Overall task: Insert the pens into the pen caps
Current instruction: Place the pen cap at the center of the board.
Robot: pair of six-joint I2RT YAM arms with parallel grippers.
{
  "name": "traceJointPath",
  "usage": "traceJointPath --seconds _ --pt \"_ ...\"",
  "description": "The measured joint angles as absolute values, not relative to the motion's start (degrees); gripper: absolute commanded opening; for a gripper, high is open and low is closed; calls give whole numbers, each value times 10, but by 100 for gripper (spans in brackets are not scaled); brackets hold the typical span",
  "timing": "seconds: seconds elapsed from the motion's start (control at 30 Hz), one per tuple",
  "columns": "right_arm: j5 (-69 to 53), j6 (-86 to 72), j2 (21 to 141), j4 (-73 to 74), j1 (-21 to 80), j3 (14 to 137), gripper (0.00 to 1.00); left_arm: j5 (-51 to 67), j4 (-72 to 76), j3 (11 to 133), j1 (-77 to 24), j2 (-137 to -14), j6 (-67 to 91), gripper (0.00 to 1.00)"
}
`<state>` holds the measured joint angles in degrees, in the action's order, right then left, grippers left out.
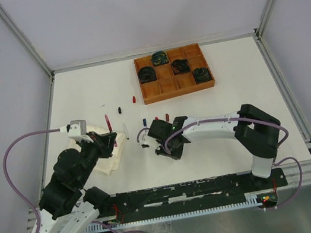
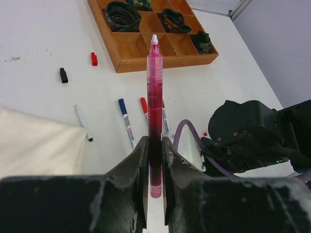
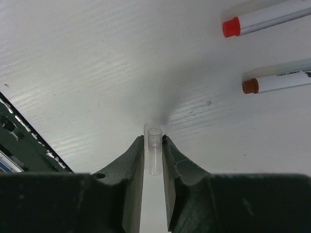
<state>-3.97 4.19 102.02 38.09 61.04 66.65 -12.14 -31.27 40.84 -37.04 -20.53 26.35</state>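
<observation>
My left gripper (image 2: pixel 154 141) is shut on a pink pen (image 2: pixel 155 97) that points away from it with its white tip bare. The same gripper (image 1: pixel 111 139) and pen (image 1: pixel 108 123) show at the left of the top view. Low over the table, my right gripper (image 3: pixel 153 141) has a clear pen cap (image 3: pixel 155 150) between its jaws, which stand slightly wider than the cap. That gripper (image 1: pixel 154 133) sits just right of the left one. A black cap (image 2: pixel 63 75) and a red cap (image 2: pixel 94 58) lie loose. A blue-capped pen (image 2: pixel 126 121), a red-capped pen (image 3: pixel 262 19) and a brown-capped pen (image 3: pixel 279 81) lie on the table.
A wooden tray (image 1: pixel 162 88) with dark cable coils (image 1: pixel 147 74) stands at the back. A folded cream cloth (image 1: pixel 106 160) lies under the left arm. A white pen with a black tip (image 2: pixel 83 123) rests beside the cloth. A purple cable (image 2: pixel 182 133) loops by the right wrist.
</observation>
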Motion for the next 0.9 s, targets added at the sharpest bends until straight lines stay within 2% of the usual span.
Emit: traceJointPath --seconds 0.23,0.5,0.73,0.9 --pt "-46 41 1022 381 611 666 42 -125 -313 408 -370 -209 263 4" --pt "-44 -13 963 345 611 640 48 -126 -313 408 -370 -210 263 4" --pt "-5 -202 869 239 615 563 53 -126 -313 408 -370 -213 263 4" --pt "52 -366 852 177 638 493 57 -126 -313 408 -370 -218 263 4"
